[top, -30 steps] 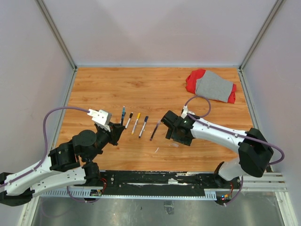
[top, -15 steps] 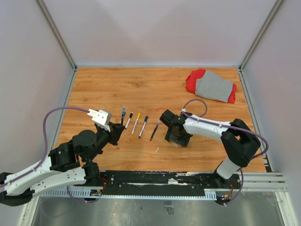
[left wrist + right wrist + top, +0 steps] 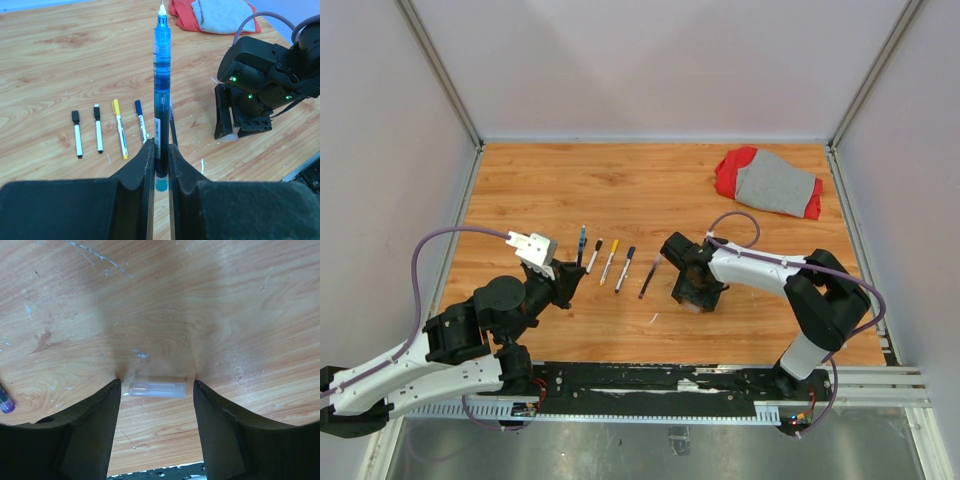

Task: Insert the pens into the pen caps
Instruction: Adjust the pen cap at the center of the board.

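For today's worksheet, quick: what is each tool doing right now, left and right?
Left tool: closed on a blue pen.
Right tool: open, straddling a clear cap.

One long blue pen, one thin dark pen and four short white pens, six in all. One clear cap, one red-and-grey cloth, one small white scrap.

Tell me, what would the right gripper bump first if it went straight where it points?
Most likely the clear pen cap, lying on the table between the right gripper's open fingers.
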